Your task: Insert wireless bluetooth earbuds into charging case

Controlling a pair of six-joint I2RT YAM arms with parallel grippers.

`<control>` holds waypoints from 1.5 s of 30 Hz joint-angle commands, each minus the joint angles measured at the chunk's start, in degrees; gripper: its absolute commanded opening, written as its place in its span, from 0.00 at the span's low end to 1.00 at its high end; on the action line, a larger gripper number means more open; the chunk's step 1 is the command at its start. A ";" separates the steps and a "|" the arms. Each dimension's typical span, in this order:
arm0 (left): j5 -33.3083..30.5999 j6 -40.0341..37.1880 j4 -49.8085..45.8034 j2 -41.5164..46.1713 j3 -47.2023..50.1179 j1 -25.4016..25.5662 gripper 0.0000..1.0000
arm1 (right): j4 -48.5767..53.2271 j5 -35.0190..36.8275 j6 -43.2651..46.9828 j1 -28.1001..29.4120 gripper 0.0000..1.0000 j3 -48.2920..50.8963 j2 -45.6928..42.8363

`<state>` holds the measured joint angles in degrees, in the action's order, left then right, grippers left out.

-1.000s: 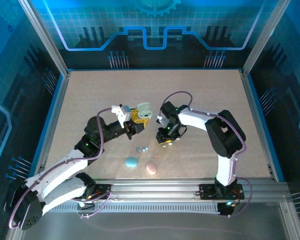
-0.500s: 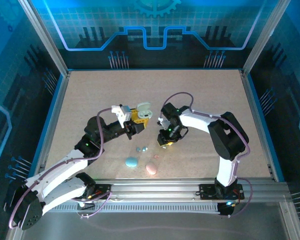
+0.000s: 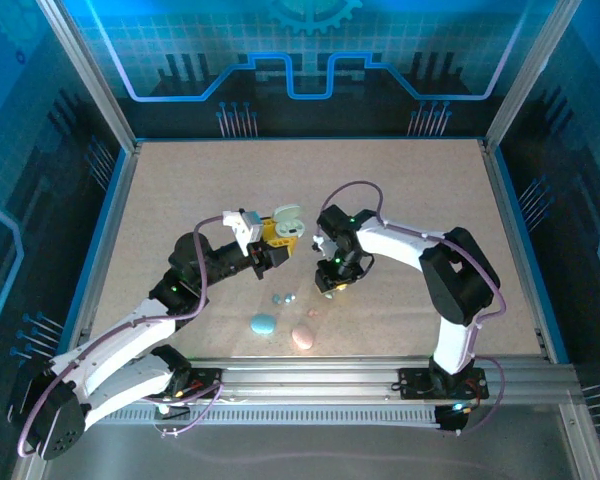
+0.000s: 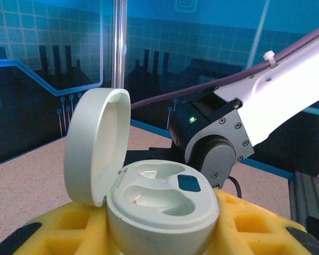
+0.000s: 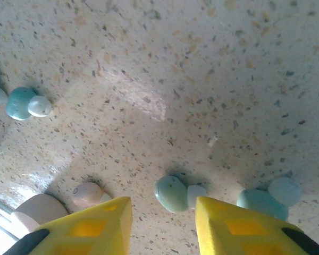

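The left gripper (image 3: 274, 236) clamps the open charging case (image 4: 162, 204) between its yellow fingers (image 4: 250, 226). The lid (image 4: 95, 146) stands upright and both wells are empty. The right gripper (image 5: 164, 223), jaws moderately apart, points down at the table (image 5: 202, 79). A pale teal-grey earbud (image 5: 173, 194) lies between its fingertips; contact cannot be told.

Entry 1: I have the charging case (image 3: 290, 224) mid-table, clamped in the jaws of the left gripper (image 3: 278, 238), with its lid (image 4: 95, 146) standing up on its left in the left wrist view
Entry 2: right gripper (image 3: 327, 283) just right of the case and nearer the bases, jaws apart, first earbud (image 5: 173, 192) on the table (image 3: 400, 200) between them, second earbud (image 5: 263, 201) just to their right
Entry 3: earbud pair (image 3: 283, 298) left of that gripper
Entry 4: left closed case (image 3: 263, 324) and right closed case (image 3: 302, 338) side by side, nearest the bases
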<state>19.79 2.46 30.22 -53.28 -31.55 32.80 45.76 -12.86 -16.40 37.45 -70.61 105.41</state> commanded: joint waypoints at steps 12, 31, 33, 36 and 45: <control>1.49 -0.70 0.58 1.51 -1.50 -0.19 0.32 | 6.51 1.88 7.42 3.32 0.38 -7.08 7.59; 1.51 -0.88 -0.42 1.59 -1.77 -0.20 0.33 | 9.11 5.85 6.24 4.25 0.28 -7.50 9.23; 1.48 -0.89 -0.42 1.60 -1.67 -0.27 0.33 | 8.87 6.25 5.85 4.23 0.27 -7.59 9.08; 1.39 -0.76 -0.25 1.57 -1.59 -0.22 0.33 | 7.50 6.17 4.72 3.95 0.24 -7.61 8.43; 1.11 -0.62 -0.07 1.60 -1.28 -0.20 0.33 | 2.99 2.42 -0.96 -0.49 0.22 -10.25 10.16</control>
<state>20.36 2.48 29.76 -52.75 -31.57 32.80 50.22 -9.02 -14.59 38.35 -78.46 113.97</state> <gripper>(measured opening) 0.374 0.222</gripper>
